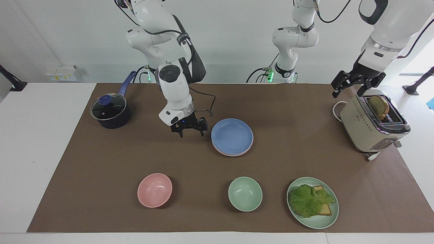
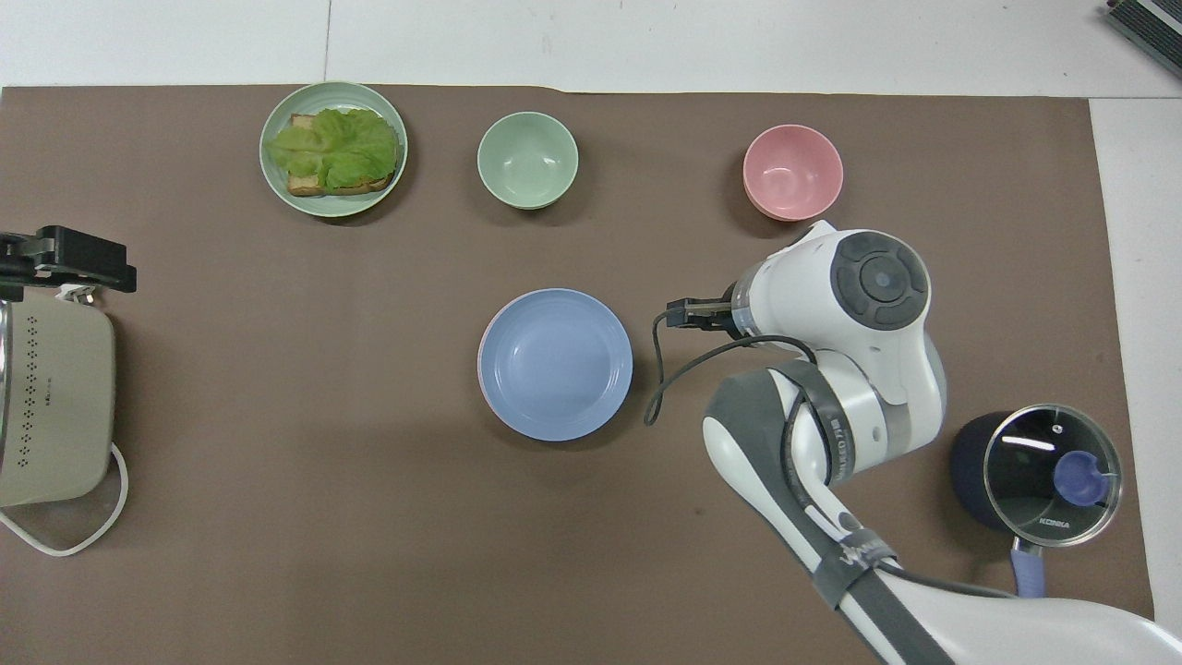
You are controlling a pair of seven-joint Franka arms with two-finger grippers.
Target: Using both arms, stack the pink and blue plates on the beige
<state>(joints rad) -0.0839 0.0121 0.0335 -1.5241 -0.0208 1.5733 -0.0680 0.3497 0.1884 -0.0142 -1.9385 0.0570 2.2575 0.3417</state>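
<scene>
Overall, brown mat [image 1: 217, 162] covers the white table [image 1: 40, 142]; right claw [image 1: 190, 130] and left claw [image 1: 352, 86] both gape.

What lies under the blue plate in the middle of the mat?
A pink plate's rim peeks out beneath the blue plate. A paler edge shows at the stack's bottom; whether that is the beige plate cannot be told, because it is covered.

"KONKA" on pot lid [image 2: 1052, 465]

bare mat [image 1: 291, 135] around blue plate [image 1: 232, 135]
</scene>
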